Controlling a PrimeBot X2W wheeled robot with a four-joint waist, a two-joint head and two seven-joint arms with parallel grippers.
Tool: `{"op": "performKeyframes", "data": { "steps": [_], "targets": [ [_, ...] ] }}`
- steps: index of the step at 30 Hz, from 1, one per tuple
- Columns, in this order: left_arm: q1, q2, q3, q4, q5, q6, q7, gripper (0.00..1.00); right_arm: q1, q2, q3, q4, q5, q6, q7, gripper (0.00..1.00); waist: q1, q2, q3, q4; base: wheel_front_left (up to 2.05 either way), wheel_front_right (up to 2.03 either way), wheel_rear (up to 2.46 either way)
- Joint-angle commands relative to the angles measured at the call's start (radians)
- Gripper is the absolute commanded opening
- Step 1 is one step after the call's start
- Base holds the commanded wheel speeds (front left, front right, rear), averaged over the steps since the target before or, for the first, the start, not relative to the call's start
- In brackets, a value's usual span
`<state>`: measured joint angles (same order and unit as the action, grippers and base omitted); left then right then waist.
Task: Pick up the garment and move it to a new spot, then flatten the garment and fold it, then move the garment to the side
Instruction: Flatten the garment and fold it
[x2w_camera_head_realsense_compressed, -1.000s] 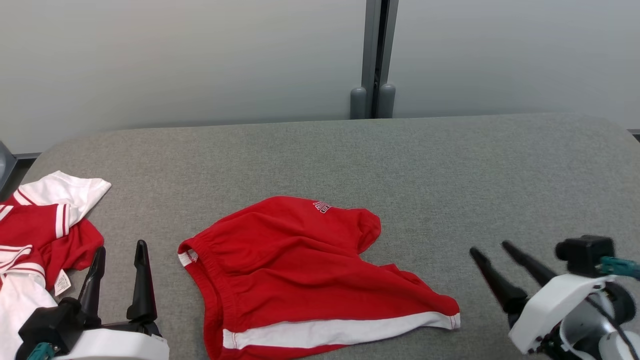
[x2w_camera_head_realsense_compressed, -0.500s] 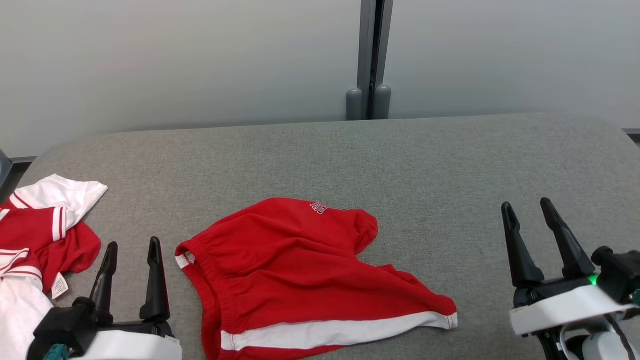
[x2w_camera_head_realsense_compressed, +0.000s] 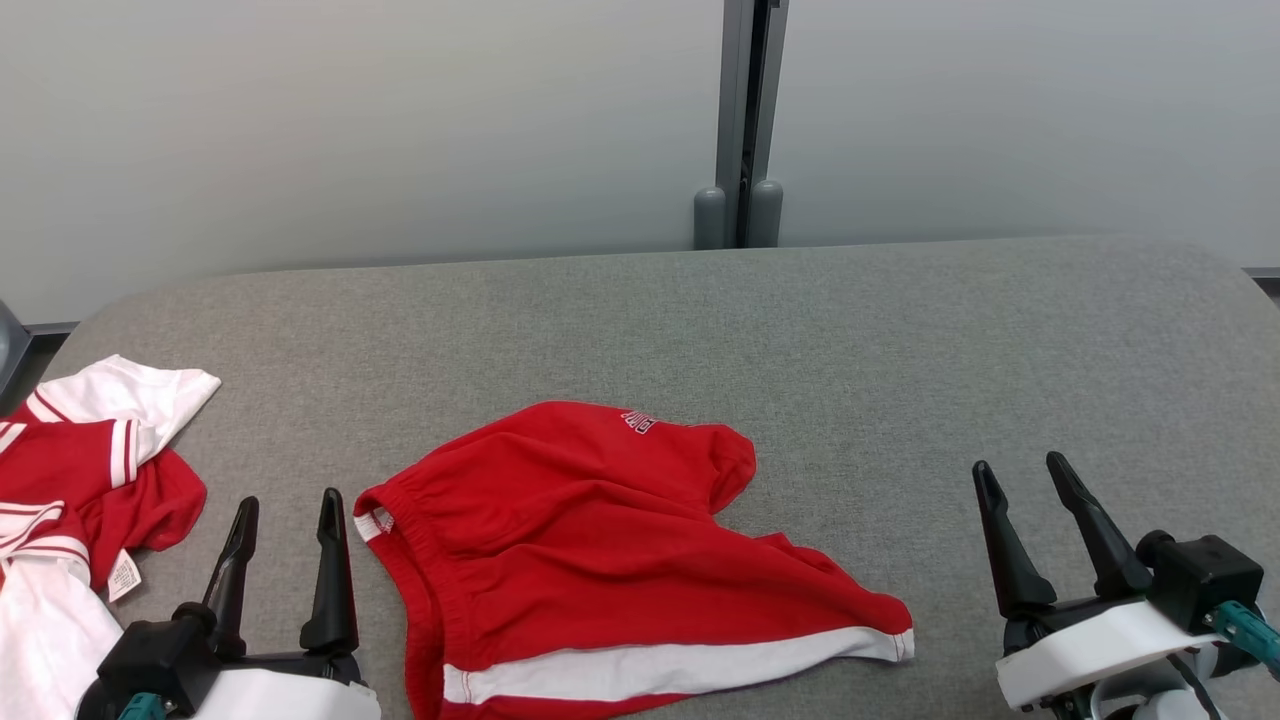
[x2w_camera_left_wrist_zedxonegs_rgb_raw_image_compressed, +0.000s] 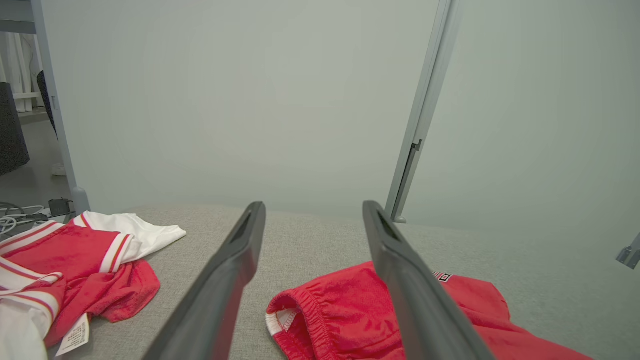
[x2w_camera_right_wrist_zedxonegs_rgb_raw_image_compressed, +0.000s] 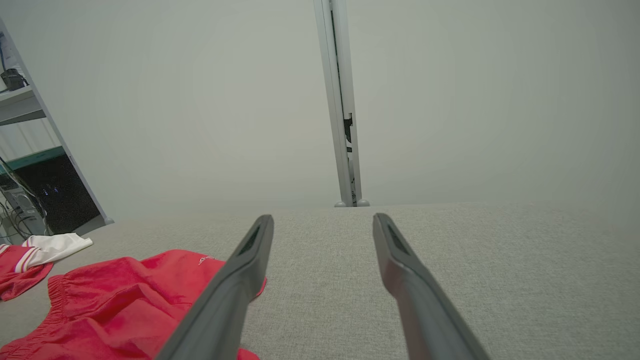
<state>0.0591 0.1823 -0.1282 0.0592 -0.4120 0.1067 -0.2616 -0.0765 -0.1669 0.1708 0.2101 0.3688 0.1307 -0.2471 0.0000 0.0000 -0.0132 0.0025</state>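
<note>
Shorts (x2w_camera_head_realsense_compressed: 600, 540), one red pair with a white side stripe and an elastic waistband, lie rumpled on the grey tabletop (x2w_camera_head_realsense_compressed: 900, 330) near its front edge, between our two pincers. We see our left pincer (x2w_camera_head_realsense_compressed: 288, 497) just beside the waistband and our right pincer (x2w_camera_head_realsense_compressed: 1018, 461) well apart from the hem, both spread wide and holding nothing. One heap of red-and-white clothing (x2w_camera_head_realsense_compressed: 80, 470) sits at the tabletop's left end.

The head camera looked forward and down across the worktop (x2w_camera_head_realsense_compressed: 800, 330) to the wall (x2w_camera_head_realsense_compressed: 400, 120). The wrist cameras sat low near that surface, sighting along the left hand (x2w_camera_left_wrist_zedxonegs_rgb_raw_image_compressed: 314, 205) and the right hand (x2w_camera_right_wrist_zedxonegs_rgb_raw_image_compressed: 322, 217) toward the same wall. All three shared the red shorts (x2w_camera_head_realsense_compressed: 600, 540).
</note>
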Motion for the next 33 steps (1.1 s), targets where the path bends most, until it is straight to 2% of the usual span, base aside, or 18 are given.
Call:
{"op": "performKeyframes", "data": {
  "steps": [1, 16, 33],
  "targets": [
    [-0.001, 0.002, 0.007, -0.002, 0.010, -0.006, -0.004, 1.00, -0.008, -0.009, 0.001, 0.007, 0.002, 0.000, -0.008, 1.00, 0.0000, 0.0000, -0.002, -0.001, 0.00, 0.00, 0.00],
    [0.009, -0.007, 0.015, 0.014, 0.032, -0.024, -0.005, 1.00, -0.024, -0.012, 0.019, 0.036, 0.010, 0.000, -0.016, 1.00, 0.0000, 0.0000, -0.007, -0.004, 0.00, 0.00, 0.00],
    [-0.003, -0.004, 0.010, 0.028, 0.023, -0.021, -0.004, 1.00, -0.037, -0.008, 0.027, 0.049, 0.014, 0.000, -0.019, 1.00, 0.0000, 0.0000, -0.008, -0.005, 0.00, 0.00, 0.00]
  ]
}}
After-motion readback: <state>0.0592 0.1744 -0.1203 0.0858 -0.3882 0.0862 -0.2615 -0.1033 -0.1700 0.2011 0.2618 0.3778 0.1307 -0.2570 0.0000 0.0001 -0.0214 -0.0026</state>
